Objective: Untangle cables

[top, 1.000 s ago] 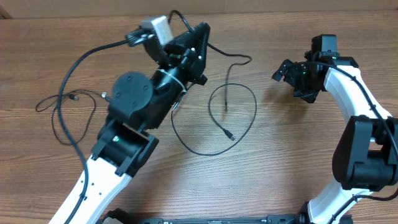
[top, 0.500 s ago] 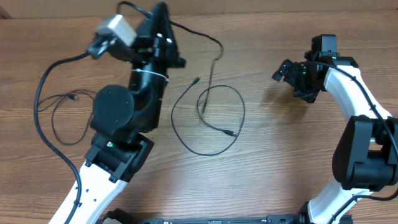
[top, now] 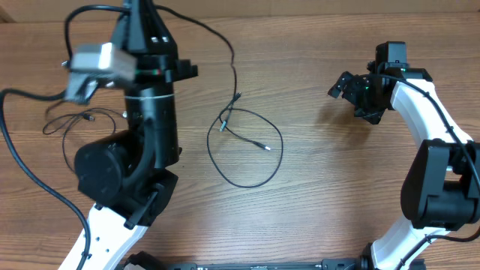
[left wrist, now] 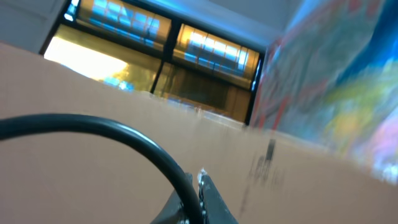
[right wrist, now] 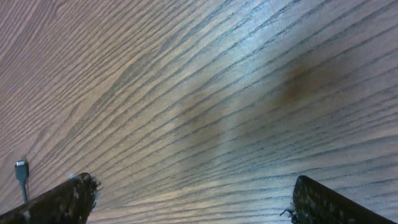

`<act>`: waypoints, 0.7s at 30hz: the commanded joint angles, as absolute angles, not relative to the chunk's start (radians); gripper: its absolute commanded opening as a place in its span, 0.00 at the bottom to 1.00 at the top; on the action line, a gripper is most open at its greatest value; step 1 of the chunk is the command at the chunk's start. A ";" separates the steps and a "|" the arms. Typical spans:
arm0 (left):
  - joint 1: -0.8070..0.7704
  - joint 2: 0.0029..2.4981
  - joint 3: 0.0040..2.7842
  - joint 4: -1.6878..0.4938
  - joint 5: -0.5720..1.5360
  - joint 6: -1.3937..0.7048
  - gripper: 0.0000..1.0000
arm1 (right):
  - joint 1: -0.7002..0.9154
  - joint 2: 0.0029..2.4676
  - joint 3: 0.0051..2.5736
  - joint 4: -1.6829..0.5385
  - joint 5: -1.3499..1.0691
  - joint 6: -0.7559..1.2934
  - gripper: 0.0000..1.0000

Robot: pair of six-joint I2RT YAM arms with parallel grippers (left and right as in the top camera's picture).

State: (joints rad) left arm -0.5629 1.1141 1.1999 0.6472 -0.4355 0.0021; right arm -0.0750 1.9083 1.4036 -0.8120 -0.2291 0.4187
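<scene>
Now left arm (top: 150,105) upright, left fingers (left wrist: 214,202) pinching cable (top: 233,69); right fingers (right wrist: 62,202) spread, empty.

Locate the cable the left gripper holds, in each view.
Overhead: held cable arcs from the top edge down toward mid-table.
Left wrist: black arc running from the left edge into the shut left gripper.
Right wrist: not identifiable; only a plug tip at lower left, and I cannot tell whose it is.
Shared landmark: wood table, in overhead and right wrist only.

Thin black cables (top: 247,185): 1 looped centre, 1 coiled left.
</scene>
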 commanded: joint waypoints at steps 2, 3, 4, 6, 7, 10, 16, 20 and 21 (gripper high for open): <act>-0.569 1.114 1.215 0.574 -0.466 0.185 0.04 | -0.074 1.884 1.420 -0.810 -0.225 0.419 1.00; -0.569 1.116 1.215 0.562 -0.487 0.192 0.04 | -0.074 1.884 1.420 -0.810 -0.225 0.419 1.00; -0.569 1.117 1.215 0.554 -0.507 0.200 0.04 | -0.074 1.884 1.420 -0.810 -0.225 0.419 1.00; -0.568 1.122 1.215 0.549 -0.534 0.219 0.04 | -0.074 1.884 1.420 -0.810 -0.225 0.419 1.00; -0.567 1.124 1.215 0.549 -0.538 0.233 0.04 | -0.074 1.884 1.420 -0.810 -0.225 0.419 1.00; -0.552 1.132 1.215 0.546 -0.551 0.287 0.04 | -0.074 1.884 1.420 -0.810 -0.225 0.419 1.00; -0.476 1.146 1.215 0.472 -0.617 0.292 0.04 | -0.074 1.884 1.420 -0.810 -0.225 0.419 1.00; -0.403 1.154 1.215 0.410 -0.617 0.292 0.04 | -0.074 1.884 1.420 -0.810 -0.225 0.419 1.00; -0.379 1.157 1.215 0.385 -0.617 0.292 0.04 | -0.074 1.884 1.420 -0.810 -0.225 0.419 1.00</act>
State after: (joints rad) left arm -0.4309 1.1515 1.1999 0.4091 -0.5865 0.2657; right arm -0.0750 1.9083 1.4036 -0.8124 -0.2291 0.4179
